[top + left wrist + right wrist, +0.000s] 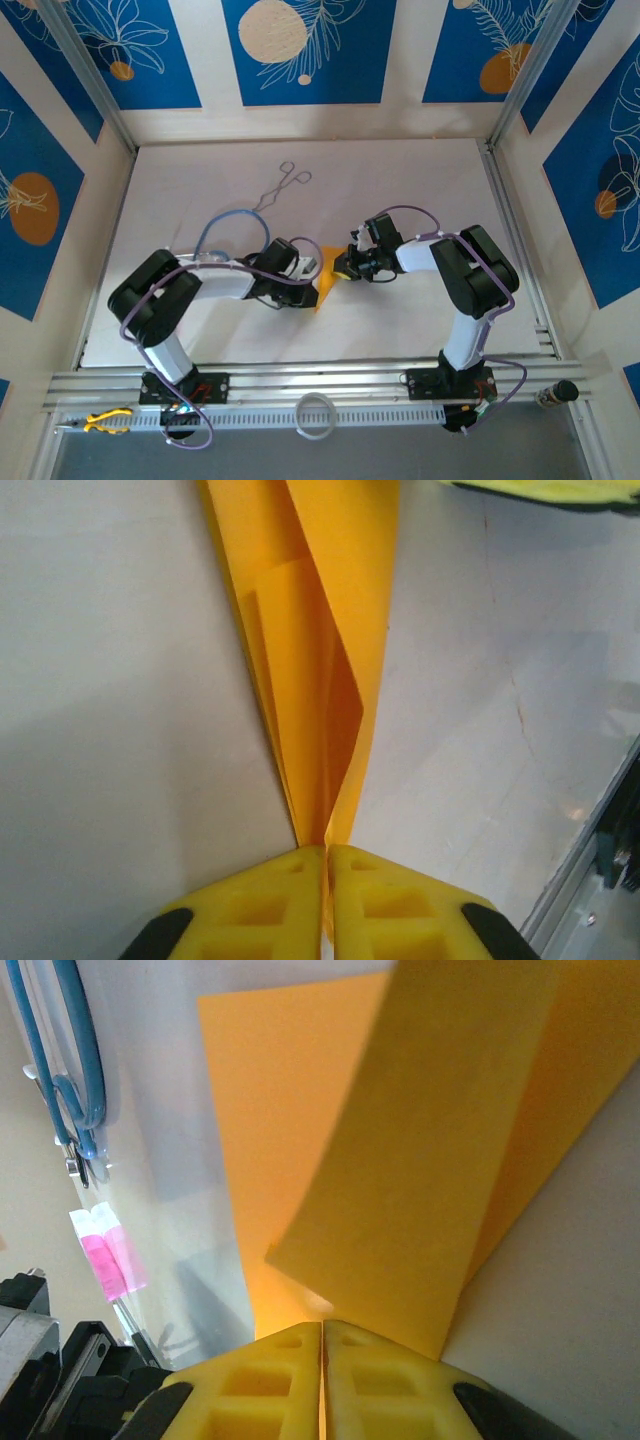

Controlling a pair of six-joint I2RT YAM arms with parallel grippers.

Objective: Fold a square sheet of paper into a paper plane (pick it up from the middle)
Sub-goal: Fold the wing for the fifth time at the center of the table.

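Left fingers were still closing and right fingers were clamped shut on the paper plane — seemingly light, floppy, best held at its folds.

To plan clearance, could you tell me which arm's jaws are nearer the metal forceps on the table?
Left. The left jaws are closing on the paper plane just below the forceps in the top view; the right jaws grip it farther to the right.

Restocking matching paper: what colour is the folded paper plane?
The paper plane is plain orange-yellow; best seen in the left wrist view.
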